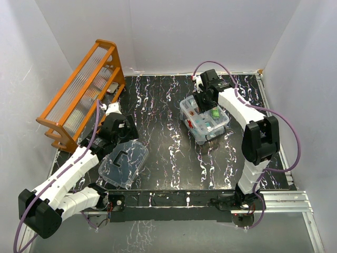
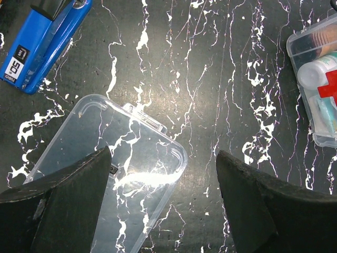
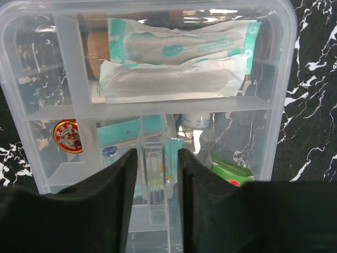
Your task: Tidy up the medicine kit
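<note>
Right pincer (image 3: 156, 153) partly open around the centre tab of the compartmented tray (image 3: 158, 108), seated in the box (image 1: 202, 132), right of centre on the tabletop (image 1: 168, 153). Left pincer (image 2: 163, 153) wide apart above the removed lid (image 2: 121, 137), near left.

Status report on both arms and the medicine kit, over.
Left fingers open, over the clear lid lying on the table. Right fingers partly open around the compartmented tray centre handle, tray in the box. Blue stapler beside lid, not blocking.
</note>
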Available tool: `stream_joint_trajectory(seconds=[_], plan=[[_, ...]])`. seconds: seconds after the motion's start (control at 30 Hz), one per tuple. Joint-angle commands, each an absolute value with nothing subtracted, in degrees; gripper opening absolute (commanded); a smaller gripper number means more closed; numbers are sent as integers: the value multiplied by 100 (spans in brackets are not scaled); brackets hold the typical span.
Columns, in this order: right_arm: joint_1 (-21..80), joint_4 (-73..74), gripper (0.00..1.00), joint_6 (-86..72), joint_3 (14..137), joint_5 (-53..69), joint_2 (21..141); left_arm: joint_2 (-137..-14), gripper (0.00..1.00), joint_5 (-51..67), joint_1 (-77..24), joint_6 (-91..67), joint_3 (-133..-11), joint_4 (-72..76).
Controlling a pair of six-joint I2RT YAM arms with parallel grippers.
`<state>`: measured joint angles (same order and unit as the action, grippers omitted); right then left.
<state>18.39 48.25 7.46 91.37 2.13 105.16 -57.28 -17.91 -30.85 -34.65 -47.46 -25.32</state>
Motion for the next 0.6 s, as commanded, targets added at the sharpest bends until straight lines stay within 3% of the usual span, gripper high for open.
stream_joint_trajectory(seconds=[0.0,0.23,0.4,0.57], plan=[[1836,4611,38,439,9362,-259,10159,-5630,80,-1777,-3056,-3405,-4700,-2481],[1587,4442,53,-75,9582,-362,9525,-5724,80,-1775,-3054,-3329,-4746,-2502],[849,3714,69,-884,9045,-333,9136,-5790,80,-1789,-3057,-3290,-4781,-2594],[130,3329,81,-1308,8503,820,9211,-5826,82,-1749,-3057,-3304,-4791,-2667]])
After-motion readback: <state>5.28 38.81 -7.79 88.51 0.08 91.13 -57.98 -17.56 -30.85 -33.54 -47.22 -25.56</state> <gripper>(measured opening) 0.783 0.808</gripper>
